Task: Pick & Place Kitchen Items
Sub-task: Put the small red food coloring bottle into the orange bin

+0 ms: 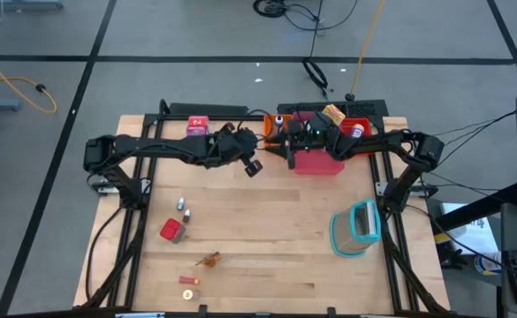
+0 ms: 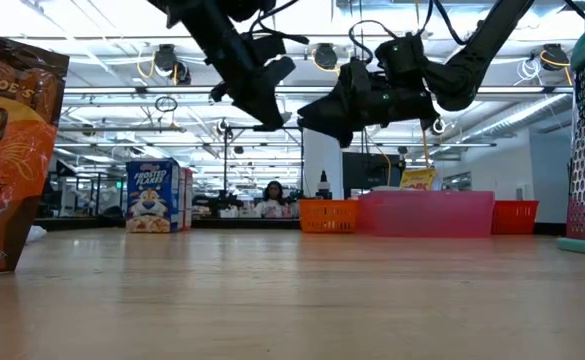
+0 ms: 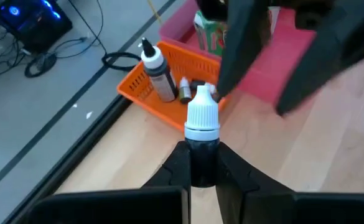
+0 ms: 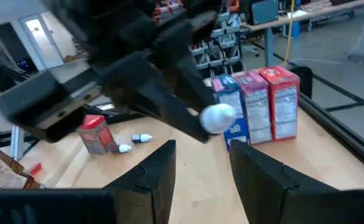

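My left gripper [image 1: 254, 165] is shut on a small dark bottle with a white cap [image 3: 202, 134], above the table just left of the orange tray [image 1: 274, 125]. My right gripper [image 1: 282, 147] hangs open and empty over the gap between the orange tray and the pink tray [image 1: 318, 162], facing the left gripper; its fingers show in the right wrist view [image 4: 203, 168]. Two tiny bottles [image 1: 184, 208], a red cube [image 1: 171, 231] and an orange-brown snack bag lie on the table's near left. Printed cartons [image 4: 256, 102] stand at the far edge. My left gripper pinches the bottle's dark body [image 3: 202, 158], below the white cap, between its two fingers. The bottle lies along the fingers, and its cap [image 4: 216, 118] sticks out past the fingertips. It is lifted clear of the table, tilted down toward the orange tray.
The orange tray [image 3: 169, 74] holds a taller capped bottle [image 3: 157, 73] and small items. A red tray [image 1: 357, 126] stands at the far right. A teal-rimmed metal mesh container [image 1: 355, 228] stands near the right edge. A snack bag [image 2: 12, 150] and a cereal carton [image 2: 152, 196] stand at the left.
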